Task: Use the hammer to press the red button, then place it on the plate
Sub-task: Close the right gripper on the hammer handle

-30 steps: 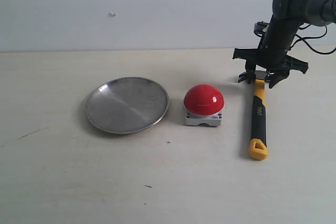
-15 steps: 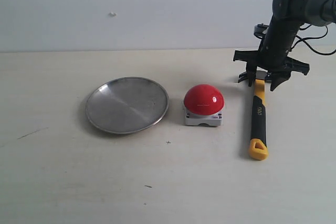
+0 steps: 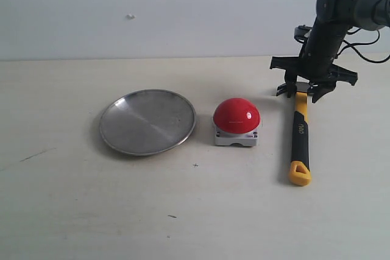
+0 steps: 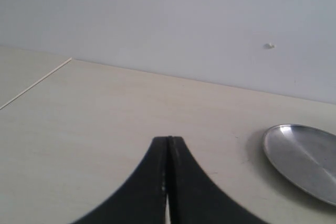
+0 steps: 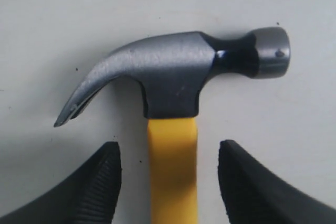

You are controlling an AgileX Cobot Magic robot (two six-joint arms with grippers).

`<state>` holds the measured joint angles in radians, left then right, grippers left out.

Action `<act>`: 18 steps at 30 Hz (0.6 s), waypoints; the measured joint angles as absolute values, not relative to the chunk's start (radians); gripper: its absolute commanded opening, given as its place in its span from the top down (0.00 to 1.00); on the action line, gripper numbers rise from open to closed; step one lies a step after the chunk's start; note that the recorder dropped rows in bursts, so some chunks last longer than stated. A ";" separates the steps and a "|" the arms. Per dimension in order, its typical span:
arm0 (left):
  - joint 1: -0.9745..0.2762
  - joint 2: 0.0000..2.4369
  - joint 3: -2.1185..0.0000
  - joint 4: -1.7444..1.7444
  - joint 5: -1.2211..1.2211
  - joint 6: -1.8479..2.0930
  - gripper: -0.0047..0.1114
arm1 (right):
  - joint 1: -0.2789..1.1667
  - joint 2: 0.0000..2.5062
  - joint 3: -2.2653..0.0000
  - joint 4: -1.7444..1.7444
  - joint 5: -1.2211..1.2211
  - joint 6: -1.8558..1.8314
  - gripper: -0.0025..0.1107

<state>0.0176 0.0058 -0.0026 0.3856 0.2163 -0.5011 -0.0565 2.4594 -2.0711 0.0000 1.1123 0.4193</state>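
The hammer (image 3: 299, 140) lies flat on the table at the right, its yellow looped end toward the front. Its dark metal head (image 5: 178, 72) fills the right wrist view. My right gripper (image 3: 303, 91) hangs open over the top of the handle, one finger on each side of the yellow neck (image 5: 171, 166) with gaps both sides. The red button (image 3: 236, 115) sits on its grey-white base left of the hammer. Left of that lies the silver plate (image 3: 148, 122), also at the edge of the left wrist view (image 4: 304, 158). My left gripper (image 4: 168, 141) is shut and empty, out of the exterior view.
A pale wall rises behind the beige table (image 3: 195, 211). The table's far edge (image 4: 37, 80) shows in the left wrist view. Black cables (image 3: 365, 47) trail from the right arm.
The right gripper dipped very slightly and came back; it stays open over the hammer's neck. Nothing else has moved.
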 measured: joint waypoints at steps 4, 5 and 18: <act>0.018 0.006 -0.003 0.386 0.216 -0.501 0.96 | -0.056 2.461 -2.071 0.000 1.112 0.414 0.50; 0.018 0.006 -0.003 0.386 0.216 -0.501 0.96 | -0.056 2.461 -2.071 0.000 1.114 0.414 0.50; 0.018 0.006 -0.003 0.387 0.216 -0.501 0.96 | -0.056 2.495 -2.071 0.009 1.112 0.392 0.50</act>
<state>0.0176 0.0058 -0.0026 0.3874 0.2163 -0.5011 -0.0565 2.4950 -2.0711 0.0090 1.1125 0.3923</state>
